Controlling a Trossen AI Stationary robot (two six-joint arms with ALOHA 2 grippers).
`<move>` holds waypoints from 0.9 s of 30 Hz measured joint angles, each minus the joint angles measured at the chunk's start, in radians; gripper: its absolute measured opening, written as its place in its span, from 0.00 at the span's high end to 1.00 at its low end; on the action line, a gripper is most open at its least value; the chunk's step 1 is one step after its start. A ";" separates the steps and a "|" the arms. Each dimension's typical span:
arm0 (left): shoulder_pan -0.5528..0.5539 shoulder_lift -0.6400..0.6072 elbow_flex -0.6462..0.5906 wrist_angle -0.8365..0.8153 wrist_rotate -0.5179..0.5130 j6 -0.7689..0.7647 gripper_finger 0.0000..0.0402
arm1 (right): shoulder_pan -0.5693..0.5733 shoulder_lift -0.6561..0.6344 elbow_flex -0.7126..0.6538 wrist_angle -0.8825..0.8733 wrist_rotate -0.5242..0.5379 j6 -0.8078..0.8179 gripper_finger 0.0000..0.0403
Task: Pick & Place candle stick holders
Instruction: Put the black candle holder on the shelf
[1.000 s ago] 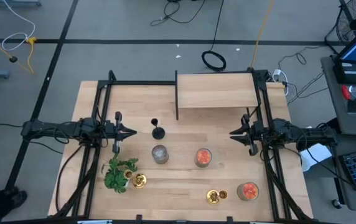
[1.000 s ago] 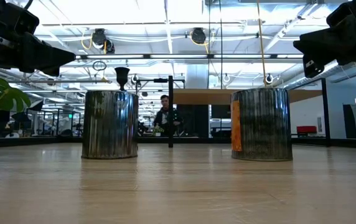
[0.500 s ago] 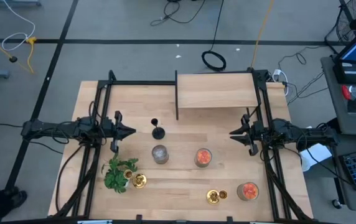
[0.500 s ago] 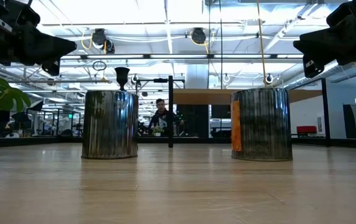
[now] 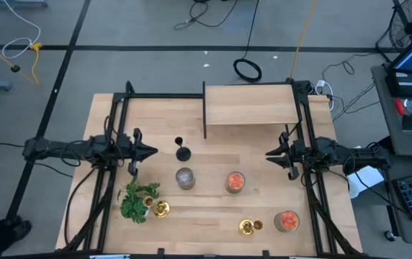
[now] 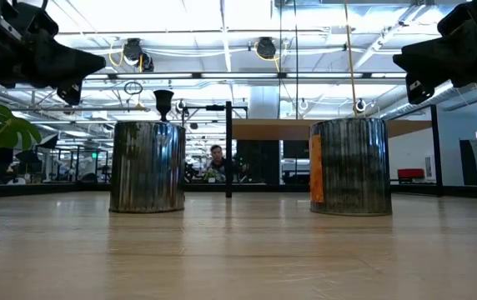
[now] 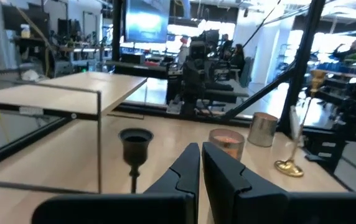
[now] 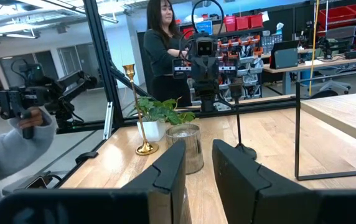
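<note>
The black candle stick holder (image 5: 183, 151) stands upright on its round base on the table, between my two grippers; it also shows in the left wrist view (image 7: 134, 147). One gold holder (image 5: 161, 208) stands beside the green plant (image 5: 138, 201), another (image 5: 248, 228) near the table's near edge. My left gripper (image 5: 153, 152) is shut and empty, just left of the black holder and above the table. My right gripper (image 5: 270, 153) hangs over the table's right side, empty, its fingers a little apart (image 8: 199, 163).
A silver jar (image 5: 185, 178) and two orange candle jars (image 5: 235, 181) (image 5: 287, 220) stand on the table. A raised wooden shelf (image 5: 249, 104) stands at the far side. People stand beyond the table's left edge (image 8: 162, 50).
My left gripper has risen a little; it stays shut and empty. The holders and jars have kept still.
</note>
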 joint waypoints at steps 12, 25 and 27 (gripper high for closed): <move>0.000 0.108 0.000 0.114 -0.036 0.032 0.76 | 0.000 0.000 0.000 0.063 0.000 -0.235 0.81; 0.000 0.264 0.000 0.131 -0.135 -0.029 0.60 | 0.000 0.007 -0.001 0.343 0.007 -0.302 0.81; 0.000 0.298 0.000 0.139 -0.175 -0.029 0.60 | 0.000 0.019 -0.001 0.370 0.008 -0.347 0.79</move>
